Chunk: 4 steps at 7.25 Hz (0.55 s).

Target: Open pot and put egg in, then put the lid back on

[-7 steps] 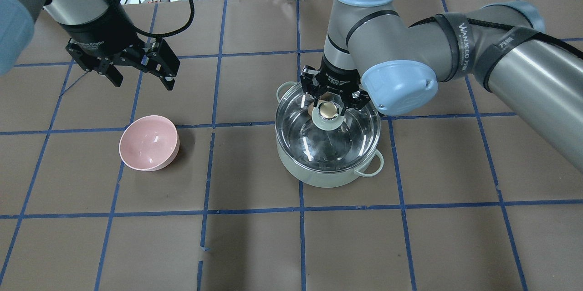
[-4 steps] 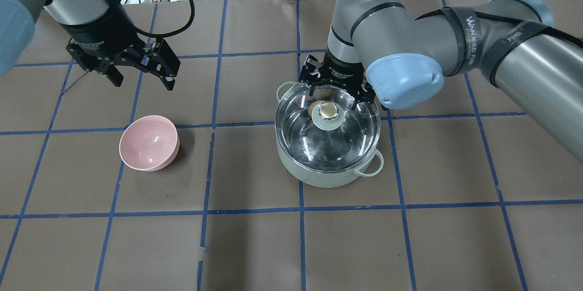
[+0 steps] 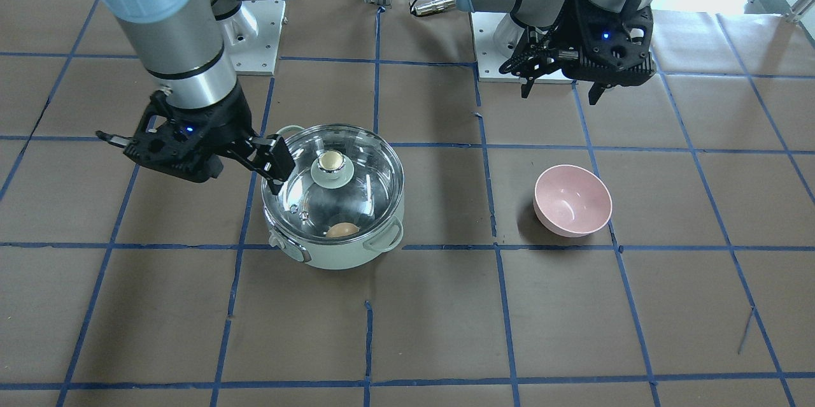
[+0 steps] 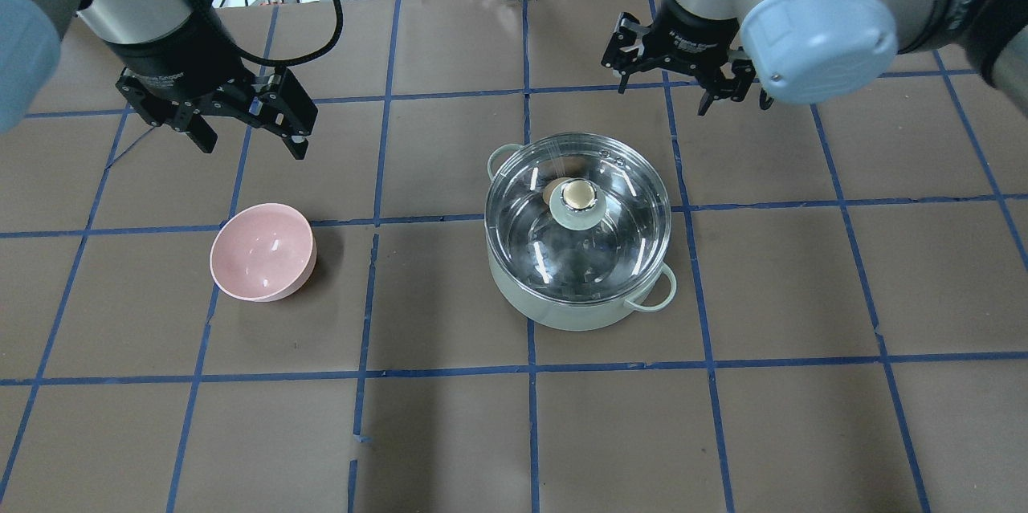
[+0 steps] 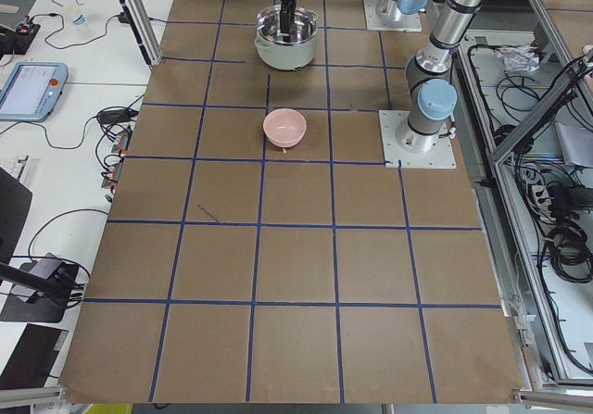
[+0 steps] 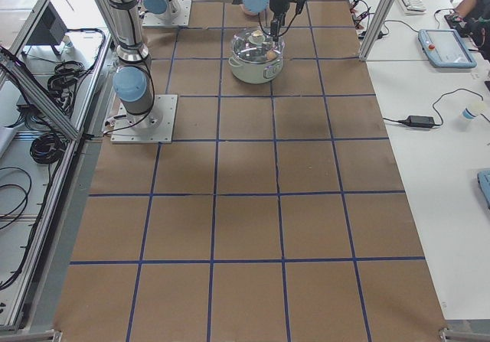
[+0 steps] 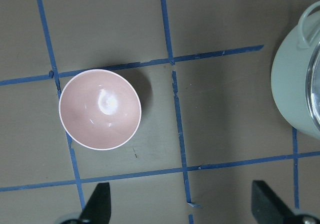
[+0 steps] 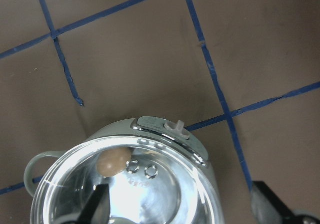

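Covering the pot: the lid (image 4: 598,252) lies flat on the rim, its knob (image 4: 577,193) pointing up, below the right gripper and clear of its fingers.
Egg: the egg (image 3: 342,229) lies inside the pot on the steel bottom, seen through the glass. It is close to the wall on the side that carries the front knob. In the right wrist view it shows just under the lid's edge, ahead of the left-hand fingertip.
Pot: the pot (image 4: 562,312) stands upright on the table, lower than the right gripper and a little to that gripper's left. The two loop handles stick out diagonally on opposite sides.
Right gripper: the right gripper (image 4: 679,87) hangs in the air above table height with its jaws spread wide. It grasps nothing and touches neither lid nor pot.
Left gripper: the left gripper (image 4: 253,145) hangs raised, fingers pointing down and wide apart, with nothing between them.
Bowl: the pink bowl (image 4: 263,252) sits upright with nothing visible inside, on the table below the left gripper. In the left wrist view it lies ahead of the two fingertips. It is well apart from the pot, which shows only at that view's right edge.
Table: the brown table (image 4: 450,433) is crossed by blue tape lines, and the pot stands over one of those lines.
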### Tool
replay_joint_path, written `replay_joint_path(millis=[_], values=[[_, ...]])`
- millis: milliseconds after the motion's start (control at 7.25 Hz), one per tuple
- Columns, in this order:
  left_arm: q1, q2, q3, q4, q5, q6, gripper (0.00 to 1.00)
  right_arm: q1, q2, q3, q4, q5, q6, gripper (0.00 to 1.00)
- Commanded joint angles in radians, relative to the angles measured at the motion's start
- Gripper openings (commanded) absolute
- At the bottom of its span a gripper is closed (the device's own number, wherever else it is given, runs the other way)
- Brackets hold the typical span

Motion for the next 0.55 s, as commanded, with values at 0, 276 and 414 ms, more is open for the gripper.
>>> replay_joint_path(millis=[0, 276, 414], values=[[-0.002, 0.0, 0.0, 0.0, 0.0, 0.0, 1.0, -0.136, -0.064, -0.016, 0.029, -0.003, -0.254, 1.0], [-0.002, 0.0, 0.0, 0.0, 0.0, 0.0, 1.0, -0.156, -0.086, -0.012, 0.072, 0.003, -0.274, 1.0], [-0.003, -0.002, 0.0, 0.0, 0.0, -0.005, 1.0, -0.152, -0.075, -0.005, 0.071, -0.004, -0.276, 1.0]])
